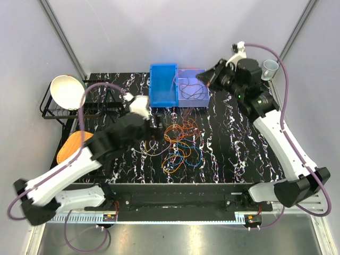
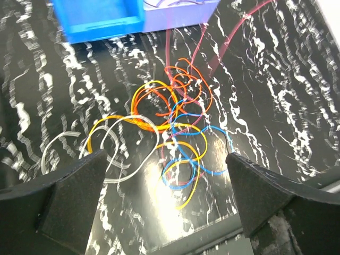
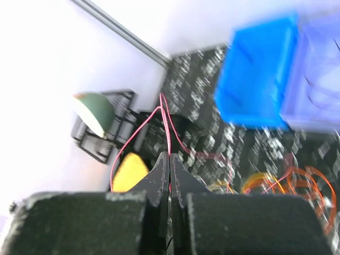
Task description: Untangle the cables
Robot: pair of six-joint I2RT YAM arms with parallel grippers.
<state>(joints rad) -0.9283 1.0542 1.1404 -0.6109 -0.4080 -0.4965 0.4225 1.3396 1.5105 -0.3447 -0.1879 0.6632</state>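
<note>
The cables lie in a tangled pile mid-table: orange, yellow, blue, white and red loops, also in the left wrist view. My left gripper is open and empty, just left of the pile; in its wrist view the loops lie between and beyond the fingers. My right gripper is raised over the clear bin and is shut on a thin red cable. That red cable runs down into the pile.
A blue bin and a clear bin holding a few wires stand at the back. A black dish rack with a white bowl is at the left, an orange object before it. A cup is back right.
</note>
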